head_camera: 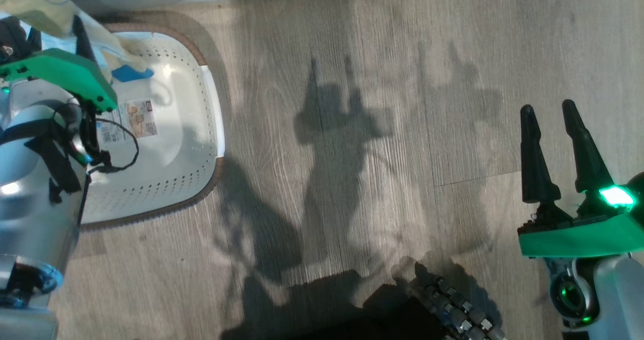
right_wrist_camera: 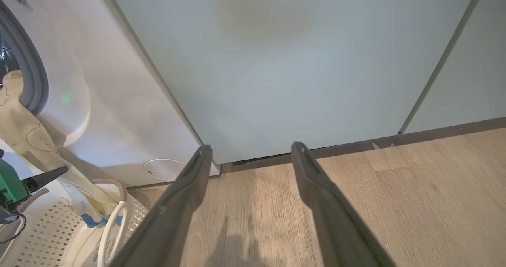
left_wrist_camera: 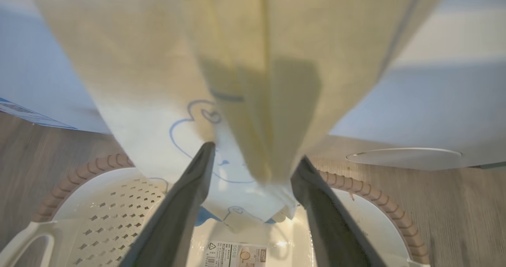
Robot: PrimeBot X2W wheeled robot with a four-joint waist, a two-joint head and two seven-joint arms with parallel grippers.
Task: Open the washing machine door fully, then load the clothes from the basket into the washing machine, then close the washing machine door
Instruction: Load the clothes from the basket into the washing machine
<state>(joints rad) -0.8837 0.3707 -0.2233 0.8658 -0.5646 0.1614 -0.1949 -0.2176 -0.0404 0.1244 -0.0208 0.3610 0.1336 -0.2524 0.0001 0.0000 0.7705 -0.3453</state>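
A cream-yellow garment of the clothes (left_wrist_camera: 166,81) with blue line drawings hangs from the washing machine's (right_wrist_camera: 110,81) grey-rimmed drum mouth (right_wrist_camera: 33,73) down into the basket (head_camera: 214,129). My left gripper (left_wrist_camera: 255,152) is open above the basket, and the hanging fabric falls between its spread fingers. In the head view the garment (head_camera: 126,48) trails into the basket's far end beside a blue patch (head_camera: 131,72). Over bare floor at the lower right, my right gripper (head_camera: 547,107) stands open with nothing in it. The washing machine door is out of view.
Flat pale green cabinet doors (right_wrist_camera: 296,61) stand right of the washer, above a dark plinth. The washer's round service flap (right_wrist_camera: 164,168) sits low beside the basket handle (right_wrist_camera: 112,219). Wood floor (head_camera: 352,154) stretches between the arms. A dark roller wheel (head_camera: 458,310) shows at the bottom.
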